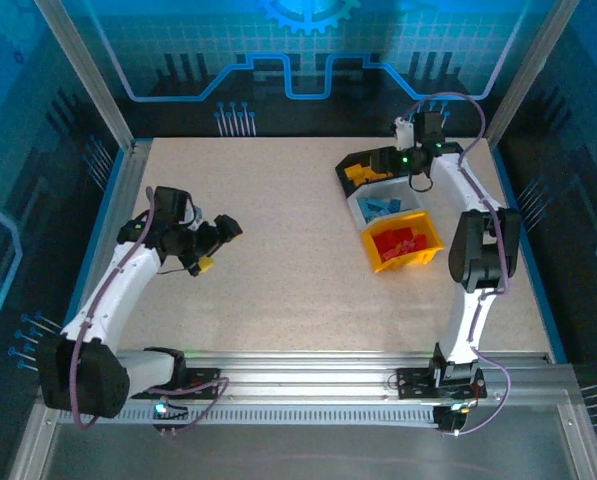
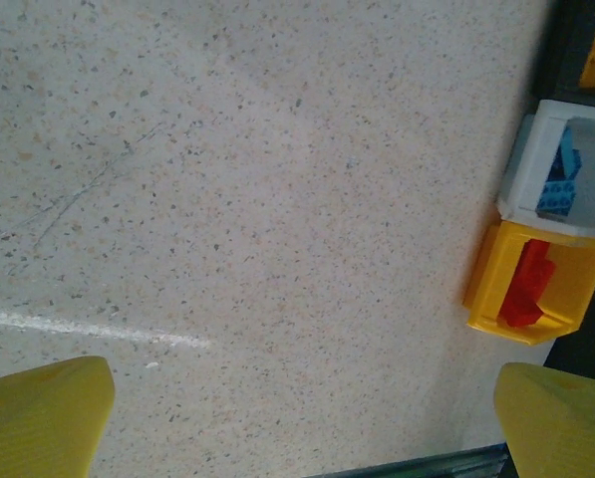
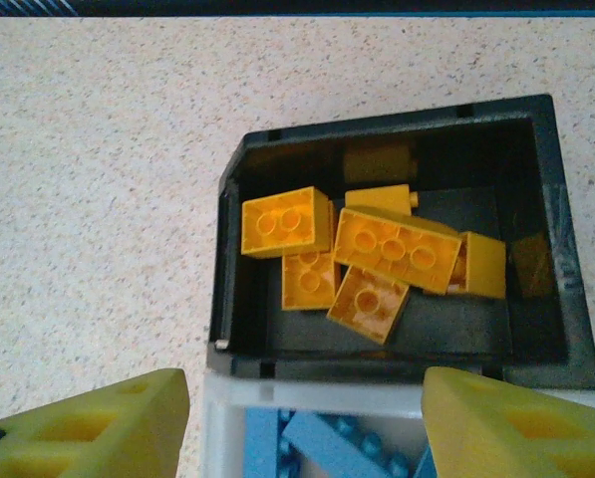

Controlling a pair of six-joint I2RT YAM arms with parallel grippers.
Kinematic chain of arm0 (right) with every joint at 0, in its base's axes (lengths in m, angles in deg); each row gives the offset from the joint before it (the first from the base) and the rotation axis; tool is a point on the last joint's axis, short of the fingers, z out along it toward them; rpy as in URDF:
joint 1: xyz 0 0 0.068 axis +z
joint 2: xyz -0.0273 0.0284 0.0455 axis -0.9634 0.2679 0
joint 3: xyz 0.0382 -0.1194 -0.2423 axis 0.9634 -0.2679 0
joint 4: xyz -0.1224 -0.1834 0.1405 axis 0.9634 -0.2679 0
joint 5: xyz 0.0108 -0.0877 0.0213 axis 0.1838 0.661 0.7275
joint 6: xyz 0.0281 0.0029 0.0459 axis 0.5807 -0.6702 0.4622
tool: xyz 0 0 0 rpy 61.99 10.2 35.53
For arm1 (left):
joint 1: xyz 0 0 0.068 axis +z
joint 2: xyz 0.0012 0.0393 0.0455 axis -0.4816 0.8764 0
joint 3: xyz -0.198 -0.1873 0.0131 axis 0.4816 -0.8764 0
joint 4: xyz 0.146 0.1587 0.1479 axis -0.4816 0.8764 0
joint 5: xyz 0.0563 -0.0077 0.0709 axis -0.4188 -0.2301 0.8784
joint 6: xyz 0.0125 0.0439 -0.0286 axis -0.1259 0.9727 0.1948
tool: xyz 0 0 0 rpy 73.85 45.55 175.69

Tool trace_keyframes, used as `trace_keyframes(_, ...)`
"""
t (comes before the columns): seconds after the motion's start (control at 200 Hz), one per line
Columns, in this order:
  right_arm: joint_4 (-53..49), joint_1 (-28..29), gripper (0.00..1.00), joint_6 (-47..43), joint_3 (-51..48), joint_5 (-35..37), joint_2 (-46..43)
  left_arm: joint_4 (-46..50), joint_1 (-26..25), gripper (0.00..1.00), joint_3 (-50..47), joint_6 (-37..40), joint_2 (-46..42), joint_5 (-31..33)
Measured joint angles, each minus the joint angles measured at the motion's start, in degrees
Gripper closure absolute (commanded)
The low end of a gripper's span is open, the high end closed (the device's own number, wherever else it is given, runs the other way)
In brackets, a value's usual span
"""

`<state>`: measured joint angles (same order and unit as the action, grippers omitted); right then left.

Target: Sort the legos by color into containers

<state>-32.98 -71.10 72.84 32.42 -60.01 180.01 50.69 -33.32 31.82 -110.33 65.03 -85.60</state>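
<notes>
The right end effector (image 3: 297,386) hangs released above the black bin (image 3: 561,249), its two yellow fingers (image 3: 496,428) spread wide with nothing between them. Inside that bin lie the yellow-orange legos (image 3: 395,249), about six bricks piled loosely near the middle of its floor, several leaning on one another.

Touching the black bin's near wall stands the translucent white bin (image 2: 521,169), which holds the blue legos (image 3: 322,443). On the white bin's side away from the black bin sits the bright yellow bin (image 2: 486,284), packed with the red legos (image 2: 528,284). The three containers form a slanting row from the black bin toward the robot. The right arm (image 1: 478,250) runs just beside that row, on its outer side.

Well apart from the black bin, across a broad stretch of bare speckled desk (image 1: 278,250), the left end effector (image 1: 218,245) is also released. Its yellow fingertips (image 2: 38,413) stand wide apart over the desk surface, gripping nothing.
</notes>
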Motion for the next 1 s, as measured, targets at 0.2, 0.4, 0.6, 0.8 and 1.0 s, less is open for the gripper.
trace_keyframes(0.2,3.5,0.0,0.35,0.0,-11.2,-1.9,-10.6,0.0,0.0,0.01,-0.1,0.0,-4.9,0.9)
trace_keyframes(0.4,7.2,-0.3,0.33,-0.7,-25.9,-4.0,-23.6,0.0,0.0,0.01,-0.8,0.0,-9.7,2.0)
trace_keyframes(0.6,11.8,-3.4,0.3,-0.9,-39.9,-6.6,-36.3,0.0,0.0,0.01,-0.8,0.3,-10.2,2.6)
trace_keyframes(0.8,16.1,-6.0,0.23,0.9,-50.9,-6.5,-46.6,0.3,0.0,0.01,-0.1,1.2,-9.4,5.8)
trace_keyframes(1.0,18.8,-6.5,0.17,1.8,-54.7,-3.8,-51.3,0.4,0.0,0.01,2.1,2.6,-9.3,12.0)
